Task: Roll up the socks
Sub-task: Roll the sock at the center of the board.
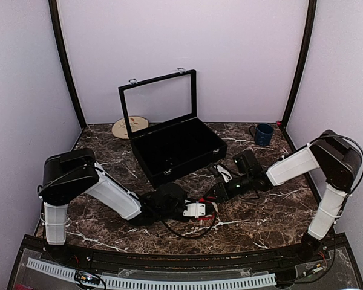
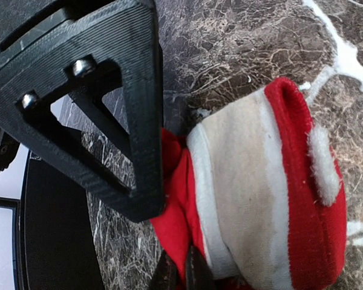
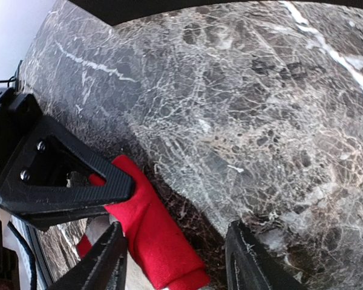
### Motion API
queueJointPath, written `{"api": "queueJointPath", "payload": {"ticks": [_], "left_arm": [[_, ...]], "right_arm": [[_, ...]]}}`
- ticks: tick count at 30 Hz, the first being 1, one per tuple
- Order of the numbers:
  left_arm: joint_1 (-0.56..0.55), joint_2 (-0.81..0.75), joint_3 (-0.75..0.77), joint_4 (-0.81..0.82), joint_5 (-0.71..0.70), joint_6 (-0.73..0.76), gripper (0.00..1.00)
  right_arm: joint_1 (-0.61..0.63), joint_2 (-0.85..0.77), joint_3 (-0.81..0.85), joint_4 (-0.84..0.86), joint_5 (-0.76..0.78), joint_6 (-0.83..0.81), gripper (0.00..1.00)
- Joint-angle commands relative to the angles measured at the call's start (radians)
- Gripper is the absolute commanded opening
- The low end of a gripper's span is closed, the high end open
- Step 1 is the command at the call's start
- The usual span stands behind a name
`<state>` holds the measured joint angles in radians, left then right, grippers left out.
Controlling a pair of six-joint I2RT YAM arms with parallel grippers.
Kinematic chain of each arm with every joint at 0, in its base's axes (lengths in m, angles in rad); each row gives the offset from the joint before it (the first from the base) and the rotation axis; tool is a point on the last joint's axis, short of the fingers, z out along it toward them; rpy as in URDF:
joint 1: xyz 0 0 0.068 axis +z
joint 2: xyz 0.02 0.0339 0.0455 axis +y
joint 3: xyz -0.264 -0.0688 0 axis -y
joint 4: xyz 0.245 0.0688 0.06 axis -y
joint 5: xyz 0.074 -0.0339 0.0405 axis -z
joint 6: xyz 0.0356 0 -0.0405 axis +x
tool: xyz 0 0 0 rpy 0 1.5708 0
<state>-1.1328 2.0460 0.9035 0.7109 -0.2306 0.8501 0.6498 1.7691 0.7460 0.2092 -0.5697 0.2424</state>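
Note:
The socks (image 2: 254,199) are a bright-red bundle with a cream-white cuff, lying on the marble table near its front middle (image 1: 207,215). My left gripper (image 2: 181,275) is shut, pinching a fold of red fabric between its tips; it sits low over the bundle (image 1: 199,211). My right gripper (image 3: 178,260) is open, its fingers (image 3: 109,263) standing either side of the red rolled end of the socks (image 3: 151,235) without closing on it. It comes in from the right (image 1: 219,192). The black triangular finger beside the socks in each wrist view belongs to the other arm.
An open black case (image 1: 175,148) with a raised glass lid stands behind the grippers. A blue mug (image 1: 264,133) is at the back right, a round wooden disc (image 1: 126,128) at the back left. A black cable (image 1: 184,232) loops at the front.

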Motion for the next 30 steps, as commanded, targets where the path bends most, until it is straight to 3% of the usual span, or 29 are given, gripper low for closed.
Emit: {"api": "queueJointPath", "payload": {"ticks": [1,22,26,30], "left_arm": [[-0.005,0.020,0.019,-0.021,-0.029,-0.014,0.00],[-0.005,0.033,0.012,-0.024,-0.048,-0.009,0.00],[-0.005,0.033,0.007,-0.018,-0.053,-0.006,0.00],[-0.005,0.034,0.004,-0.009,-0.052,-0.009,0.00]], "right_arm": [[-0.007,0.018,-0.050,0.011,-0.012,-0.003,0.51],[-0.024,0.057,-0.066,0.133,-0.114,0.111,0.36],[-0.023,0.070,-0.056,0.131,-0.137,0.122,0.26],[-0.024,0.086,-0.048,0.118,-0.140,0.114,0.05]]}}
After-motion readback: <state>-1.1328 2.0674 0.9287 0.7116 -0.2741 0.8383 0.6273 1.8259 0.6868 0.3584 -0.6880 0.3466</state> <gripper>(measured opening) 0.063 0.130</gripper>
